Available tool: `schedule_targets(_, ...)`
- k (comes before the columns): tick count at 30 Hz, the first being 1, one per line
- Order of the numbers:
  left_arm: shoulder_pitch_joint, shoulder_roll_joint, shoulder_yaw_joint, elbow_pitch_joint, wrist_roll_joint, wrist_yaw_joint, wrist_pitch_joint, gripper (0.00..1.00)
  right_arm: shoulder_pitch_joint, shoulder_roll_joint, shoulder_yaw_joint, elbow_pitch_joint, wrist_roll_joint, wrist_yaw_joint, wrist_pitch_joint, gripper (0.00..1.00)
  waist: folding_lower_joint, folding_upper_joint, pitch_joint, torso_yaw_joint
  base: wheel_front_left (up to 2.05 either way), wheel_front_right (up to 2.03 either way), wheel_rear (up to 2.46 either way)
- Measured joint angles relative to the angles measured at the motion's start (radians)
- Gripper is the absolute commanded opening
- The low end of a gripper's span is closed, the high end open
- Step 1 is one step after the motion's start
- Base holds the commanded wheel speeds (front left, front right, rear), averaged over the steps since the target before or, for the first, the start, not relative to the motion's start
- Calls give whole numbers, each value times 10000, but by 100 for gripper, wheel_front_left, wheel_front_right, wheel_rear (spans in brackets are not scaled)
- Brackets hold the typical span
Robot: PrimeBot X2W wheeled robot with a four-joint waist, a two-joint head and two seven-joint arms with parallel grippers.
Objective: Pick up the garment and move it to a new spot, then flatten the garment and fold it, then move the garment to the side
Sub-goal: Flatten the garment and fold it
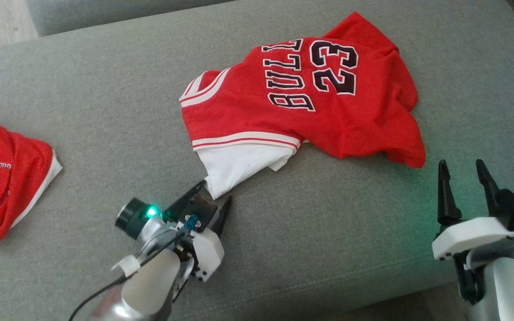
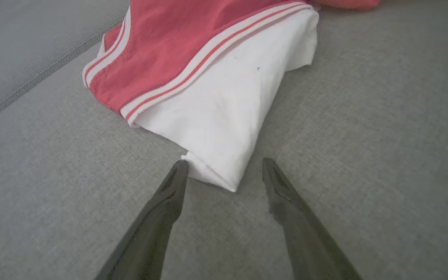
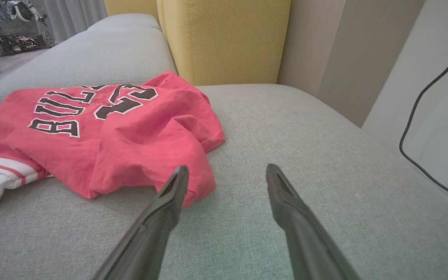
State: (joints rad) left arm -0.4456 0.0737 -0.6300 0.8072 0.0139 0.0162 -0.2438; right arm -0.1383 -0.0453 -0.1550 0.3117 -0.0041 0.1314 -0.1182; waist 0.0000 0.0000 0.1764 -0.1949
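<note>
A red jersey [image 1: 310, 107] with black "BULLS 23" lettering and a white sleeve [image 1: 234, 167] lies crumpled on the grey sofa seat [image 1: 310, 223]. My left gripper [image 1: 214, 200] stands open at the tip of the white sleeve [image 2: 224, 112]; in the left wrist view the sleeve's corner lies between the two fingertips [image 2: 179, 173], touching the seat. My right gripper [image 1: 464, 171] is open over bare cushion, just right of and below the jersey's red hem [image 3: 193, 182]. The jersey [image 3: 103, 128] spreads to the left in the right wrist view.
Another red and white garment [image 1: 2, 178] lies at the seat's left edge. A yellow cushion [image 3: 224, 39] stands behind the jersey, with a pale wall and a black cable [image 3: 422, 128] to the right. The seat's front edge runs near my arms.
</note>
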Motion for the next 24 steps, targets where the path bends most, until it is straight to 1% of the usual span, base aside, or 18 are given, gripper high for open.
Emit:
schedule_targets(3, -319, -36, -61, 366, 113, 105, -35, 100, -16, 2, 48, 81, 59, 0, -67, 100, 0, 0, 59, -71, 0, 0, 0)
schedule_targets(6, -546, -84, -201, 660, 123, 75, -46, 100, -17, 2, 69, 163, 117, 0, -98, 100, 0, 0, 94, -134, 0, 0, 0)
schedule_targets(7, -608, -94, -276, 755, 127, -8, -46, 100, -20, 2, 81, 196, 130, 0, -102, 100, 0, 0, 95, -149, 0, 0, 0)
schedule_targets(8, -678, -100, -339, 863, 127, -81, -46, 92, -20, 2, 81, 221, 130, 0, -123, 100, 0, 0, 90, -159, 0, 0, 0)
schedule_targets(9, -743, -117, -372, 959, 127, -163, -46, 0, -22, 2, 81, 244, 130, 0, -150, 100, 0, 0, 81, -164, 0, 0, 0)
schedule_targets(13, -761, -230, -389, 1072, 40, -176, -44, 0, -43, 2, 73, 284, 130, 0, -153, 100, 0, 0, 1, -162, 0, 0, 0)
schedule_targets(15, -748, -234, -311, 1045, -245, -253, -44, 0, -50, 2, 46, 337, 130, 0, -155, 100, 0, 0, -85, -129, 0, 0, 0)
schedule_targets(17, -613, -272, 148, 830, -1030, -566, -44, 0, -49, 2, 35, 408, 128, 0, -173, 100, 0, 0, -203, -70, 0, 0, 0)
schedule_targets(20, -267, -293, 1028, 153, -2612, -995, -44, 0, -47, 2, 42, 472, 127, 0, -188, 100, 0, 0, -417, 43, 0, 0, 0)
schedule_targets(22, -79, -307, 1448, -481, -3344, -1141, -44, 0, -41, 0, 54, 541, 125, 0, -192, 100, 0, 0, -576, 141, 0, 0, 0)
schedule_targets(24, 35, -339, 1998, -1195, -4008, -1147, -46, 0, -9, 0, 109, 591, 111, 0, -190, 100, 0, 0, -738, 261, 0, 0, 0)
